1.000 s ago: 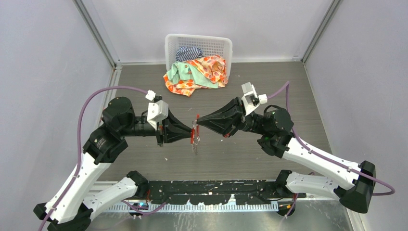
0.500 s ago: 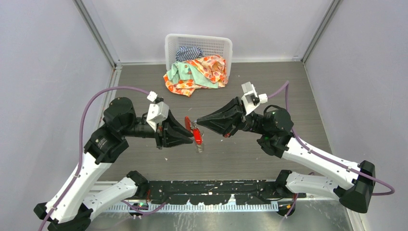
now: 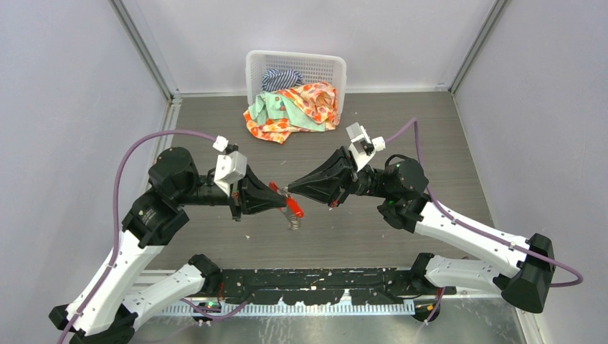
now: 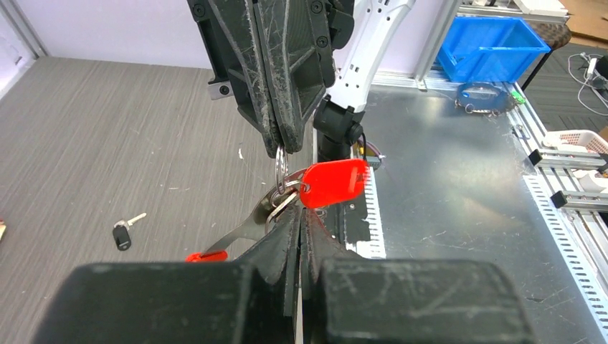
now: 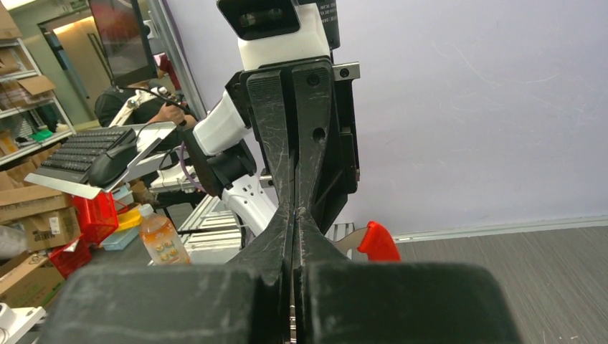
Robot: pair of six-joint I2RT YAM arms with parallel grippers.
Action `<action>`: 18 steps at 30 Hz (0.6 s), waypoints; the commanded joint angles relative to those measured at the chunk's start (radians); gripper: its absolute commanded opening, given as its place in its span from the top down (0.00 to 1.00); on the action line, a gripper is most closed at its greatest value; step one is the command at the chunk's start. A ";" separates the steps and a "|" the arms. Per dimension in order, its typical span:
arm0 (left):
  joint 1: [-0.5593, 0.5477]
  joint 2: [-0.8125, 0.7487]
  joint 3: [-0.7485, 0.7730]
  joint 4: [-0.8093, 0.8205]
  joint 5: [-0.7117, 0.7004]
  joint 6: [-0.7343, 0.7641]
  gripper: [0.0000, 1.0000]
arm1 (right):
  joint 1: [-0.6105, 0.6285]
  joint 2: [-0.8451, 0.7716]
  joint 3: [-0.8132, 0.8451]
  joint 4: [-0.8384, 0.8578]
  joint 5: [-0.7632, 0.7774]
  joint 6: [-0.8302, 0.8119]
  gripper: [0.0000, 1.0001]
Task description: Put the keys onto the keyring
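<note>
Above the table (image 3: 430, 143), the left gripper (image 4: 299, 215) and right gripper (image 4: 281, 147) both pinch the keyring (image 4: 281, 188) with closed jaws, while the black key (image 4: 122, 235) lies loose, not yet threaded.

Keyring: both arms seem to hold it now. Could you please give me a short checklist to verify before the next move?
1. Right gripper shut on the top of the keyring: ok.
2. Left gripper shut on its lower part: ok.
3. Keyring lifted off the table: ok.
4. Black-headed key on the ring: not ok, it lies loose on the table.
5. Red-headed key threaded on the ring: ok.
</note>
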 commanded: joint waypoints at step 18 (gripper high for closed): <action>-0.003 -0.026 0.017 -0.029 -0.055 0.049 0.86 | 0.000 -0.048 0.037 -0.060 -0.010 -0.012 0.99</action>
